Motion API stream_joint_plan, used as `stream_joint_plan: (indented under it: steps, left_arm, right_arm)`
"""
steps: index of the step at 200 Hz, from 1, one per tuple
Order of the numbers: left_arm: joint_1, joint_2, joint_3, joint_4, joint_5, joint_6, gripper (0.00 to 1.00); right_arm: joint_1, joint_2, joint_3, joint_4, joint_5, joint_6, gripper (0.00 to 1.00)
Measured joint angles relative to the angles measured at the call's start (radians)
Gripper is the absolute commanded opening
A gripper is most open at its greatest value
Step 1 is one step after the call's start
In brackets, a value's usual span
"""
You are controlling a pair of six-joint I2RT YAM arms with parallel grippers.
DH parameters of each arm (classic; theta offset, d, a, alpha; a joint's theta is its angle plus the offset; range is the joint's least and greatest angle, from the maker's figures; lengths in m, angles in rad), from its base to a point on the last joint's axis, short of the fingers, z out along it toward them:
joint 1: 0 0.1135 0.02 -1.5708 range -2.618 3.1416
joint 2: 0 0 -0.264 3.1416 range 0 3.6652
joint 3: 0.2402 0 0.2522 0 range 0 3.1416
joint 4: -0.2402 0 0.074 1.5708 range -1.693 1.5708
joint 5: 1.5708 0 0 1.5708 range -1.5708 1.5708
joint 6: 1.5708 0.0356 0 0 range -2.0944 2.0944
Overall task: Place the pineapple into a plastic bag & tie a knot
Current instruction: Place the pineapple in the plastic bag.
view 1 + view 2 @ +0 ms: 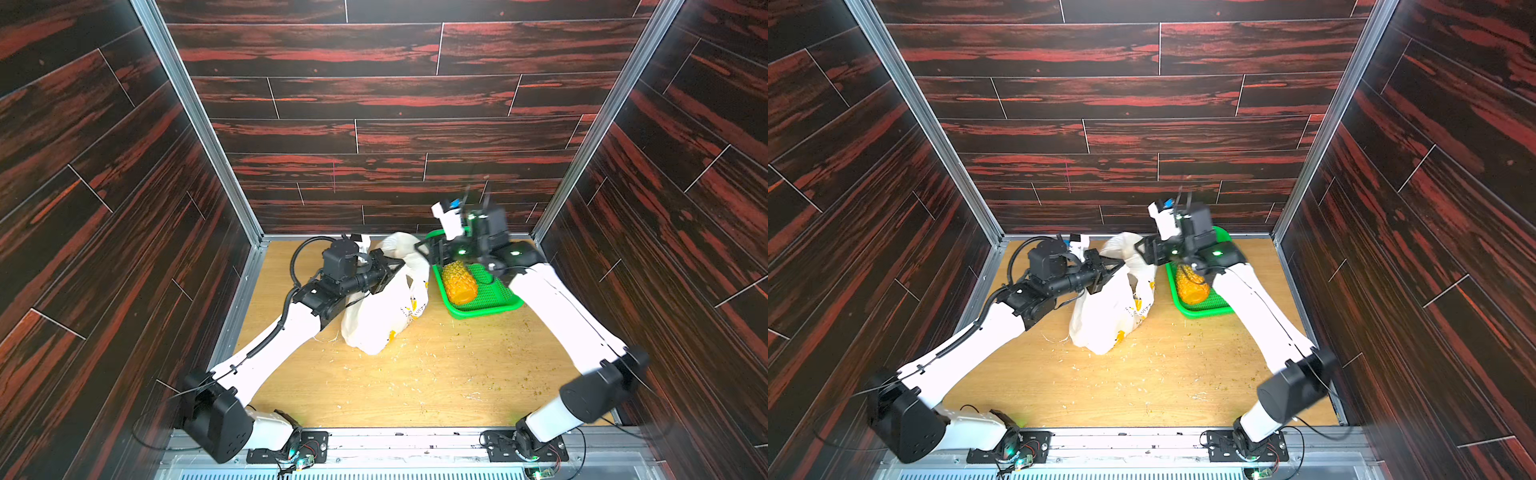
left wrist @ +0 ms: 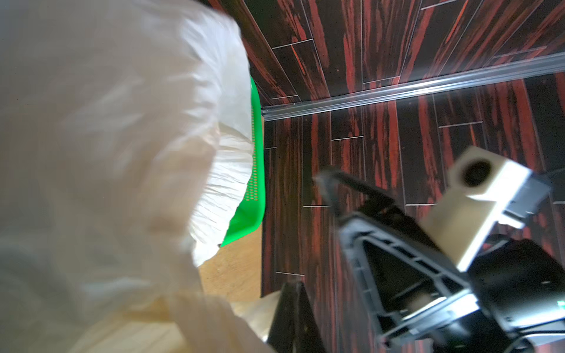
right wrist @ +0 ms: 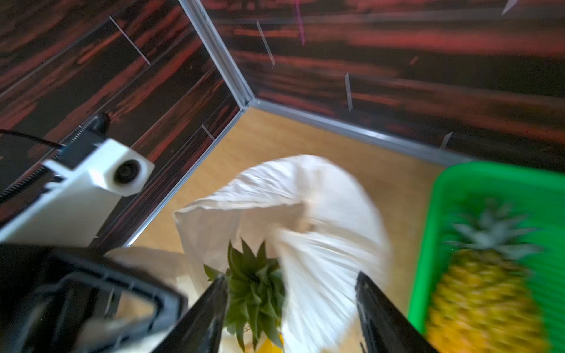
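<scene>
Plastic bag [image 1: 382,316] stands mid-way on the surface [image 1: 415,386], with the pineapple [image 3: 253,284] crown showing inside its mouth. Left tool [image 1: 392,270] clenched on the bag's left rim. Right tool [image 3: 292,278] released, jaws apart above the mouth. Film thin, limp, probably slippery: take hold high, at the handles.

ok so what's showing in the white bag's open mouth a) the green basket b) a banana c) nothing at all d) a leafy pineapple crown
d: the right wrist view shows a green pineapple crown standing up inside the open mouth of the plastic bag.
</scene>
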Motion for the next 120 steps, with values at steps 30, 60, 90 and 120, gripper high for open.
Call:
stream_joint_plan:
  steps: [30, 60, 90, 120]
  left_arm:
    - [0.011, -0.027, -0.028, -0.049, 0.049, 0.094, 0.0]
    - [0.012, -0.04, -0.071, -0.1, 0.111, 0.16, 0.0]
    - [0.012, -0.059, -0.082, -0.147, 0.144, 0.204, 0.0]
    - [0.012, -0.087, -0.082, -0.172, 0.156, 0.235, 0.0]
  right_arm:
    - [-0.023, -0.06, -0.011, -0.066, 0.037, -0.092, 0.74]
    - [0.009, -0.032, -0.069, -0.104, 0.014, -0.151, 0.86]
    - [0.074, 0.009, -0.162, -0.101, 0.026, -0.199, 0.86]
    - [0.101, 0.051, -0.203, -0.072, 0.08, -0.214, 0.81]
